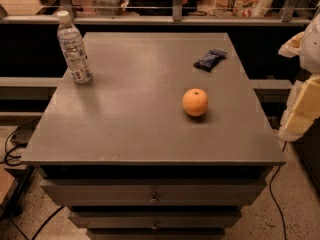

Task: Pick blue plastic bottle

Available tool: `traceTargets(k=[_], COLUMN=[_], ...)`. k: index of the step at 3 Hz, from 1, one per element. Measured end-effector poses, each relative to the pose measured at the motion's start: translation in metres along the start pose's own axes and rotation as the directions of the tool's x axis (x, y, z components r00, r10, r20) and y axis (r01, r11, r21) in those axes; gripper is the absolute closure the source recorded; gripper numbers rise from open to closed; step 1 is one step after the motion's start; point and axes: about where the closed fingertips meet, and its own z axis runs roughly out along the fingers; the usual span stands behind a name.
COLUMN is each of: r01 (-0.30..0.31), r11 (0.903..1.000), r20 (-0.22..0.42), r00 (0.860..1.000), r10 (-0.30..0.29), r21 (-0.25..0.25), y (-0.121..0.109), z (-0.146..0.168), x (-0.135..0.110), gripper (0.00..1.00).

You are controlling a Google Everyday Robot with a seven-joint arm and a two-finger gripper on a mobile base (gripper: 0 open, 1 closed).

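At the back left of the gray table [125, 134], the bottle [74, 49] stands up straight with its white cap on. Near the middle sits an orange [195, 102], and behind it to the right lies a dark blue wrapper [210, 59]. Way over at the right edge, off the table and far from the bottle, the pale arm [312, 44] reaches down to the gripper [301, 109], and it is spread wide apart.
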Motion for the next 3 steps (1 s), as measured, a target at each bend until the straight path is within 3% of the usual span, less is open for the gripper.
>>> traceTargets(k=[1, 2, 3], r01=[0.004, 0.020, 0.018], r11=[1.0000, 0.9996, 0.9994], r20=[0.009, 0.130, 0.262], r00=[1.000, 0.991, 0.965], r10=[-0.004, -0.023, -0.025], r21=[0.008, 0.022, 0.030], y=[-0.001, -0.012, -0.022], z=[-0.001, 0.012, 0.024], x=[-0.003, -0.026, -0.050], gripper=[0.00, 0.00, 0.00])
